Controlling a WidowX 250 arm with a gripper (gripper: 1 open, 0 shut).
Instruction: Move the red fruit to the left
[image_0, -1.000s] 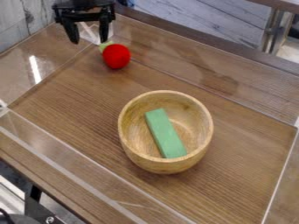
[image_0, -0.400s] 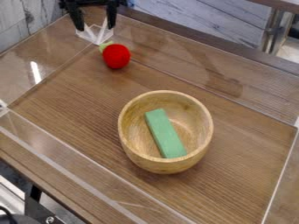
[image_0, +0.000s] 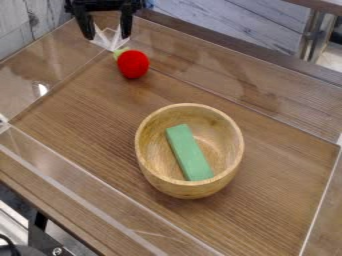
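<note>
The red fruit is a small red ball with a bit of green at its top, lying on the wooden table at the back left. My gripper hangs at the top left edge of the view, behind and to the left of the fruit and clear of it. Its two black fingers stand apart, open, with no fruit between them. Only the lower part of the gripper shows.
A round wooden bowl sits in the middle foreground with a green rectangular block lying inside it. Low clear walls run around the table. A grey planked wall stands at the back.
The gripper has risen and drawn slightly back from the fruit, so less of it shows at the top edge. The fruit, bowl and block have not moved.
</note>
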